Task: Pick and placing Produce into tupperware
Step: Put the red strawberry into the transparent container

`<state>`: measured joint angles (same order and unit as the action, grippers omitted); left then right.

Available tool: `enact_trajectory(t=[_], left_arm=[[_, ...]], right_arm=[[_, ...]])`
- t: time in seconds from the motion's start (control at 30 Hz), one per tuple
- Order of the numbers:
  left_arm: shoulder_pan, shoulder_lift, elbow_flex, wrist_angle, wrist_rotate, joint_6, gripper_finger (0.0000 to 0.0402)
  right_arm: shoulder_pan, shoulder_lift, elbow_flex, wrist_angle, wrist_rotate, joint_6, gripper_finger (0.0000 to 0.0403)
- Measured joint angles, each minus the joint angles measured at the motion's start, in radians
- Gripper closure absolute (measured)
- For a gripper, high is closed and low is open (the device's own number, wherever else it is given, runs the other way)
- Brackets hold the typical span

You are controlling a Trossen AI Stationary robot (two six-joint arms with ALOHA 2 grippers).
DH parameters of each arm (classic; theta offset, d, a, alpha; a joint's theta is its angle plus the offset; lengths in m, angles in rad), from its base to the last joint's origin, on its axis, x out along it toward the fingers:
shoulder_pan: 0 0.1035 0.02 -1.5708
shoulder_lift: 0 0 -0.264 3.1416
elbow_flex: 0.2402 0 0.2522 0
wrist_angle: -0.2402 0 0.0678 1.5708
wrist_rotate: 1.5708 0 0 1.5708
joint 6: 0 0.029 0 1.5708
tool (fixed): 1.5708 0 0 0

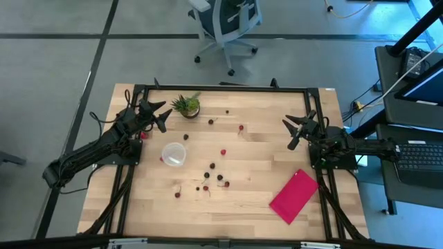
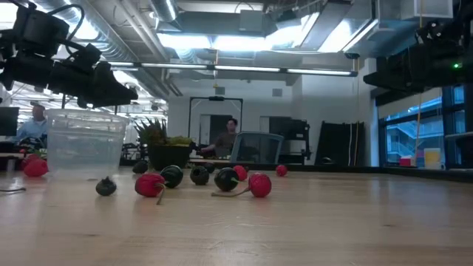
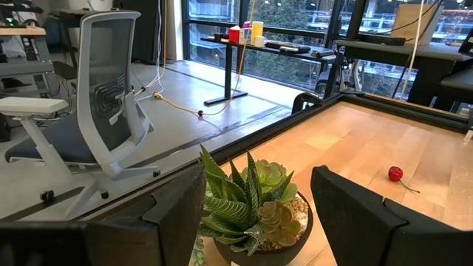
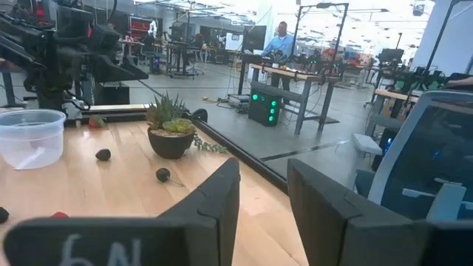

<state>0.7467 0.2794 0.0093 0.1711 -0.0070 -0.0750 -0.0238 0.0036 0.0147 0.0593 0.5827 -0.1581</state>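
The produce, small red and dark berries, lies scattered on the wooden table around its middle. One red berry lies apart toward the far side. The tupperware, a round translucent cup, stands upright left of the middle. My left gripper hovers open at the far left, pointing at a potted plant. My right gripper hovers open at the right side, its narrow gap holding nothing.
A green spiky potted plant stands near the far edge, just ahead of my left gripper. A flat pink-red rectangle lies at the near right. A black frame runs along the table's edges. An office chair stands beyond the table.
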Motion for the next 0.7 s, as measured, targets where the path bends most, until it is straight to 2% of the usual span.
enact_trajectory(t=[0.17, 0.27, 0.47, 0.57, 0.7], left_arm=[[0.000, 0.000, 0.000, 0.000, 0.000, 0.000, 0.0163], [0.000, 0.000, 0.000, 0.000, 0.000, 0.000, 0.0163], [0.000, 0.000, 0.000, 0.000, 0.000, 0.000, 0.0163], [0.000, 0.000, 0.000, 0.000, 0.000, 0.000, 0.0163], [0.000, 0.000, 0.000, 0.001, 0.000, 0.000, 0.0163]], right_arm=[[0.000, 0.000, 0.000, 0.004, 0.000, 0.102, 0.0286], [-0.002, 0.000, 0.000, 0.074, -0.004, 0.109, 0.0286], [-0.002, 0.019, 0.000, 0.264, -0.201, 0.017, 0.0286], [-0.002, 0.055, 0.006, 0.295, -0.211, 0.000, 0.0286], [-0.002, 0.148, 0.044, 0.294, -0.211, 0.056, 0.0286]])
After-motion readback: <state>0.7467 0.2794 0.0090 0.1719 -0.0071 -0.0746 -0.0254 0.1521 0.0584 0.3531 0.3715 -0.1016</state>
